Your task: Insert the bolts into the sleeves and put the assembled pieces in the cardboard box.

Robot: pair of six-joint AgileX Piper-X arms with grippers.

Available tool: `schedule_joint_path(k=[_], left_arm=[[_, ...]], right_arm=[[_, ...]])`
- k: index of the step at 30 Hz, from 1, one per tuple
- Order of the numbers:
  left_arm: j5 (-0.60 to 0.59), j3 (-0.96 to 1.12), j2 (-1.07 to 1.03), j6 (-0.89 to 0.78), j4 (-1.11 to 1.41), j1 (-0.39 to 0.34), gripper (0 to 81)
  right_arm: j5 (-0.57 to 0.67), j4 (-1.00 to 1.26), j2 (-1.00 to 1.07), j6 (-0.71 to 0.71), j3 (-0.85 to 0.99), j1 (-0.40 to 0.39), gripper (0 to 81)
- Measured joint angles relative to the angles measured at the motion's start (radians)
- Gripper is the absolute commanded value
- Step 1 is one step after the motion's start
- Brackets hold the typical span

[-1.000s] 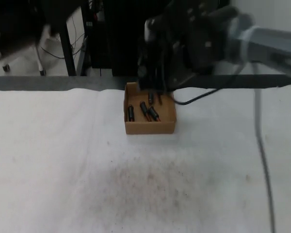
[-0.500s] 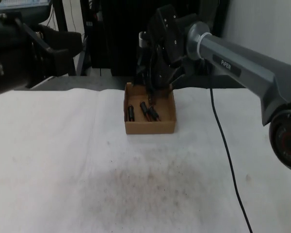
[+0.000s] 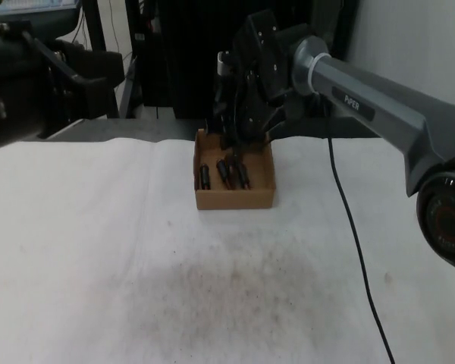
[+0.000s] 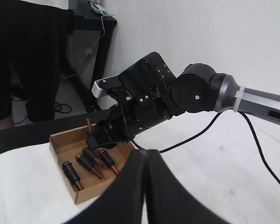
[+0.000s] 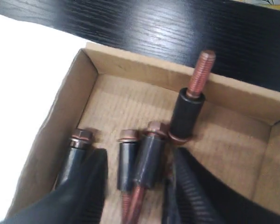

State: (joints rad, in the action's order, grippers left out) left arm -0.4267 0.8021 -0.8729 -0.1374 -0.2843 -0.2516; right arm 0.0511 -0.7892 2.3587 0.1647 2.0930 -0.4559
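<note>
The cardboard box point(image 3: 235, 201) sits at the far middle of the white-covered bench. Several black sleeves with copper bolts through them lie in it point(image 3: 205, 177). My right gripper point(image 3: 233, 155) hangs just over the box's back half, open. In the right wrist view its fingers point(image 5: 91, 186) straddle two lying pieces point(image 5: 147, 161), and another assembled piece point(image 5: 188, 112) leans upright against the back wall of the box point(image 5: 60, 121). My left gripper point(image 4: 146, 156) is held up away from the box point(image 4: 60, 140), shut with nothing in it, looking at the right gripper point(image 4: 95, 140).
The left arm point(image 3: 30, 83) looms dark at the far left. A black cable point(image 3: 356, 243) runs from the right arm across the cloth. A dark stain point(image 3: 220, 296) marks the cloth near the front. Dark furniture stands behind the bench.
The right gripper has settled a little lower over the box. The left arm is still in the high view at the far left.
</note>
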Motion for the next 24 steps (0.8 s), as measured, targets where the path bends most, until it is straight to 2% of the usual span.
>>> schedule_joint_path(k=[2, 3, 6, 10, 16, 18, 19, 24], left_arm=[[0.0, 0.0, 0.0, 0.007, 0.001, 0.0, 0.3], [0.002, 0.0, 0.0, 0.012, 0.001, 0.0, 0.3], [0.014, 0.0, 0.01, 0.027, 0.001, 0.0, 0.3], [0.09, 0.0, 0.045, 0.052, -0.011, 0.0, 0.3], [0.389, 0.0, 0.189, 0.146, -0.125, 0.0, 0.3], [0.47, 0.0, 0.231, 0.155, -0.172, 0.0, 0.3], [0.493, -0.002, 0.252, 0.158, -0.19, 0.0, 0.3], [0.538, -0.064, 0.363, 0.151, -0.205, 0.0, 0.3]], right_arm=[[0.0, 0.0, 0.0, 0.0, 0.0, 0.0, 11.5], [0.0, -0.007, 0.0, 0.0, 0.0, 0.0, 0.4], [0.0, -0.07, -0.008, 0.009, 0.0, 0.002, 0.8], [0.0, -0.217, -0.048, 0.02, 0.0, 0.005, 0.8], [0.0, -0.3, -0.181, 0.017, -0.055, 0.023, 0.8], [0.0, -0.26, -0.333, 0.009, -0.152, 0.031, 0.8], [0.0, -0.255, -0.333, 0.007, -0.16, 0.032, 0.8], [0.0, -0.093, -0.68, -0.019, -0.458, 0.033, 0.8]])
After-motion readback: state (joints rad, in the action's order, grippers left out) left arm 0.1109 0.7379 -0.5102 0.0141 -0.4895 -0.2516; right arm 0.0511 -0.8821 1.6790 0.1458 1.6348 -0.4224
